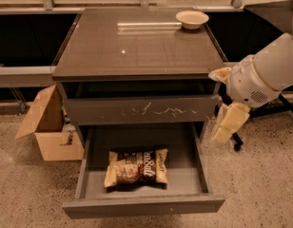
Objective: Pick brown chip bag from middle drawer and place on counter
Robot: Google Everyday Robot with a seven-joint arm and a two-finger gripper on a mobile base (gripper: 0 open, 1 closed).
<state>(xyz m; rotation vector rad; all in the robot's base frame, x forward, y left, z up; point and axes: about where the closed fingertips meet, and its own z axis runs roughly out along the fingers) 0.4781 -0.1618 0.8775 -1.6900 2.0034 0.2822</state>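
Brown chip bag (137, 167) in open drawer (141, 206), pincer (223, 134) well apart, up right

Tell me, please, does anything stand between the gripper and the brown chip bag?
Only the right wall of the open drawer: the gripper hangs outside it, right of the cabinet, while the brown chip bag lies inside. Nothing covers the bag, so from above the way looks free.
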